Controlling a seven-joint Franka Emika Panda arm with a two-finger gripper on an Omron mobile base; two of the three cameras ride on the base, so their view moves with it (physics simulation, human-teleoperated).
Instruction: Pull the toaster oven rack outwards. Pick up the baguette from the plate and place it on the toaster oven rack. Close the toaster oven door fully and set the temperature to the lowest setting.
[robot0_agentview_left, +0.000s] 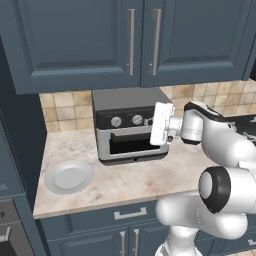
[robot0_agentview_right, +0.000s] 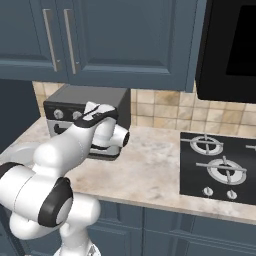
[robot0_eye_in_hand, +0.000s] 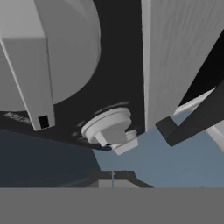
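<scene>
A: Fingers (robot0_eye_in_hand: 113, 178) pressed together, nothing between them. Hand view: the dark tips meet at the bottom edge, just below a small round grey knob (robot0_eye_in_hand: 109, 127) on the black control strip (robot0_eye_in_hand: 118, 65).

B: Both base views?

A: Only in the right one are the tips covered. Left base view puts the hand against the right end of the toaster oven (robot0_agentview_left: 131, 125), level with the control strip. Two silver knobs show to its left; the small one in the hand view is one of them.

B: What does the left base view add?

A: The toaster oven door (robot0_agentview_left: 131, 145), a light grey frame standing upright against the front; looks closed. Window is dark; cannot tell the rack or the baguette behind it. The plate (robot0_agentview_left: 69, 176) sits well to the left of the oven, near the front edge, with nothing on it.

B: Right base view?

A: The arm covers most of the oven front; dark grey top and left end of the strip stay visible. It adds a black gas hob (robot0_agentview_right: 220, 167) set into the tabletop (robot0_agentview_right: 150, 170) well to the right, apart from the oven, and a dark appliance mounted above it.

B: Surface and room?

A: Beige marbled tabletop, tan tiled backsplash (robot0_agentview_left: 65, 112), blue-grey wall cabinets (robot0_agentview_left: 125, 40) with bar handles above, matching drawers and doors below.
</scene>
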